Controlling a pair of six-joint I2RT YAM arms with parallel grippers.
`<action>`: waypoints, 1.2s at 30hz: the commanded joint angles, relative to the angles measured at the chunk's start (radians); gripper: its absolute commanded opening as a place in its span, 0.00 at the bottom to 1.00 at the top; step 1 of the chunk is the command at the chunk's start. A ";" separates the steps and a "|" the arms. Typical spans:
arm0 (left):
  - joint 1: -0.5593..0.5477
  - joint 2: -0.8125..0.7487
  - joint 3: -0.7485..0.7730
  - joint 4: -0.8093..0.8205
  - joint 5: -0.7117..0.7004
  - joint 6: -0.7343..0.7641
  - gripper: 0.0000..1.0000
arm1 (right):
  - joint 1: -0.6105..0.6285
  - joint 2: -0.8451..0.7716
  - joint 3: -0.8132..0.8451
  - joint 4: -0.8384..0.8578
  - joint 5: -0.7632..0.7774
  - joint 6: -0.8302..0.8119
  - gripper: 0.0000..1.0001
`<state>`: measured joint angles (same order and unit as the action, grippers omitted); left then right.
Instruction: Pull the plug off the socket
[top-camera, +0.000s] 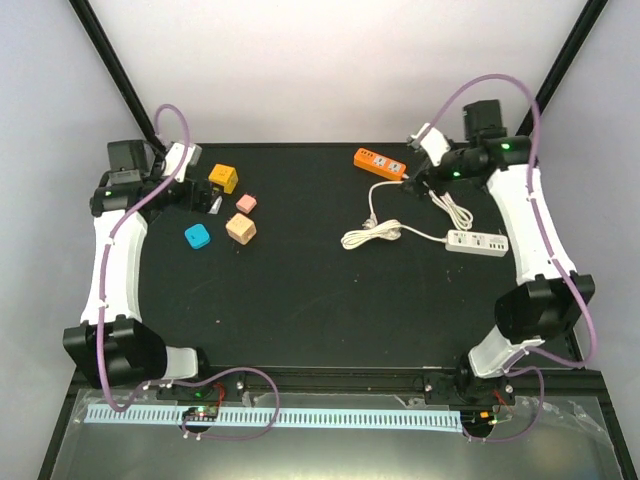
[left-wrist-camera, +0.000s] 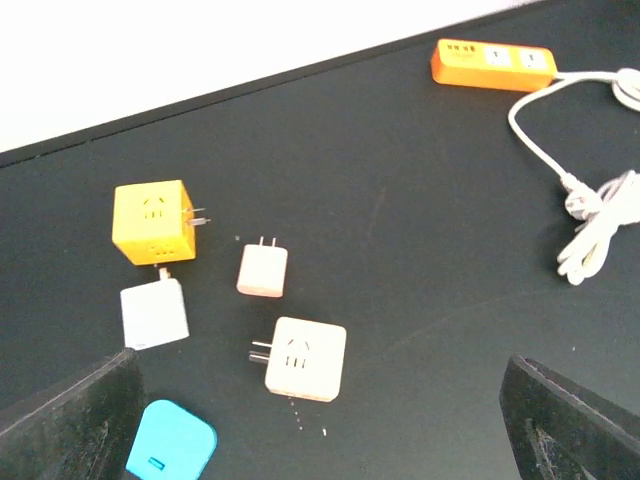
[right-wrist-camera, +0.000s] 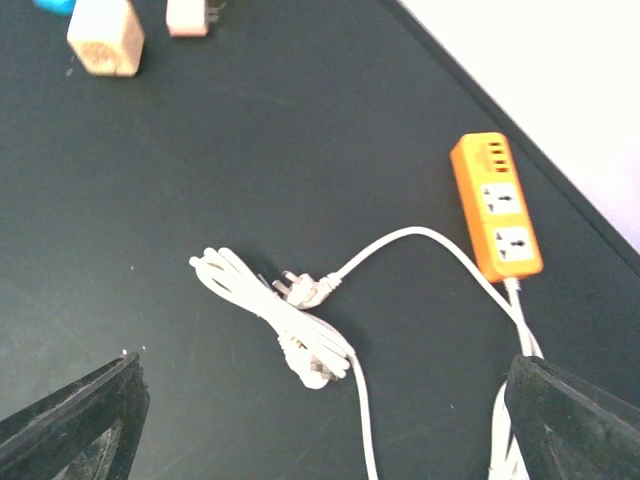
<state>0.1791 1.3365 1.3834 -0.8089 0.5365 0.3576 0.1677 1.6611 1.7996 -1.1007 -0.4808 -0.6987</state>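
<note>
White charger (left-wrist-camera: 155, 313) looks plugged into the yellow cube socket (left-wrist-camera: 152, 222), far-left of table. Left gripper (left-wrist-camera: 320, 365) and right gripper (right-wrist-camera: 325, 365) are both spread wide, holding nothing. Worry: the cube's loose, so if I yank w/o pinning it, the whole thing prob just drags.

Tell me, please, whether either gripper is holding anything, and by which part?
Nothing is held: the left gripper and the right gripper both stand open and empty.
</note>
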 joint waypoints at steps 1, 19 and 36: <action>0.071 0.008 0.050 -0.055 0.079 -0.072 0.99 | -0.110 -0.081 -0.007 0.034 -0.139 0.122 1.00; 0.192 -0.158 -0.294 0.063 0.008 -0.054 0.99 | -0.544 -0.404 -0.692 0.422 -0.330 0.265 1.00; 0.191 -0.190 -0.394 0.141 -0.039 -0.112 0.99 | -0.556 -0.503 -0.920 0.578 -0.406 0.373 1.00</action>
<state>0.3611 1.1603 0.9886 -0.7128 0.5144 0.2871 -0.3828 1.1652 0.8875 -0.5697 -0.8539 -0.3439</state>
